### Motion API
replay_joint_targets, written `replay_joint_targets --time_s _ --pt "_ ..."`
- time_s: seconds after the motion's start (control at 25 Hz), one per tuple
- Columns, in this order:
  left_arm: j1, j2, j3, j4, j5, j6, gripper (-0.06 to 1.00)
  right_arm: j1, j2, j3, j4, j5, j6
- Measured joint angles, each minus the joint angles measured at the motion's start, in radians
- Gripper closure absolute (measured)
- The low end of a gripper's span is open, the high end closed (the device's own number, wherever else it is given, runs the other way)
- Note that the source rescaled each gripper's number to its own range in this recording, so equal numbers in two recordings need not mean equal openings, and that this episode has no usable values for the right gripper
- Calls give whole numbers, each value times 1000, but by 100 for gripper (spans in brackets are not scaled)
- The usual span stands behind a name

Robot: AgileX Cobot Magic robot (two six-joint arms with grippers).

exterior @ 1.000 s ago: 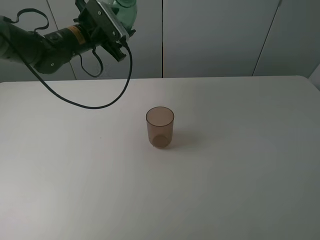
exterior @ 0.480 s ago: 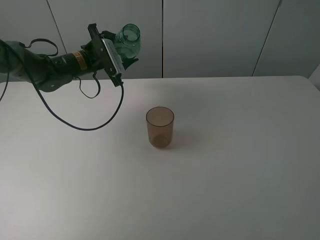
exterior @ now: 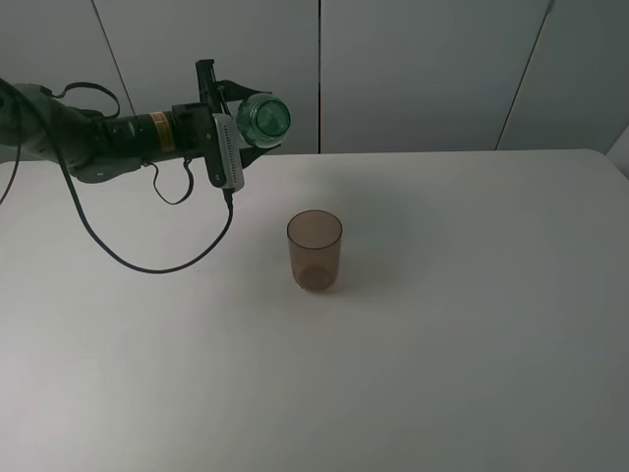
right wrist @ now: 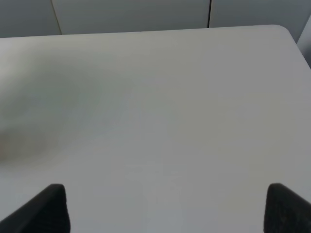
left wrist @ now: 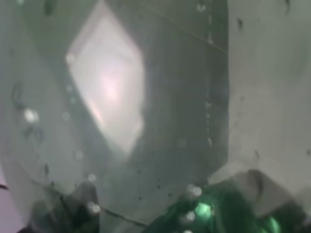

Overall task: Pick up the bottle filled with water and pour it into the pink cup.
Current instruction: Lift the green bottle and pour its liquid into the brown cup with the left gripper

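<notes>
As the gripper (exterior: 243,118) holds the bottle (exterior: 265,118) sideways, the pink cup (exterior: 314,252) looks empty.

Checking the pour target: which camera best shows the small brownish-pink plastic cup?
Exterior high: the small brownish-pink plastic cup stands whole, upright. Left wrist shows only the translucent green plastic bottle; right wrist only white table, no distinct cup.

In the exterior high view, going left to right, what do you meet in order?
left arm → green bottle → pink cup. The black cable hangs under the arm, so it is left out.
</notes>
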Motion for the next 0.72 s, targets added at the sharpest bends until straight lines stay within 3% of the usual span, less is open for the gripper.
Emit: replay_joint_targets --time_s 0.72 --pt "-40 93 -81 78 -40 123 94 0 0 0 0 0 0"
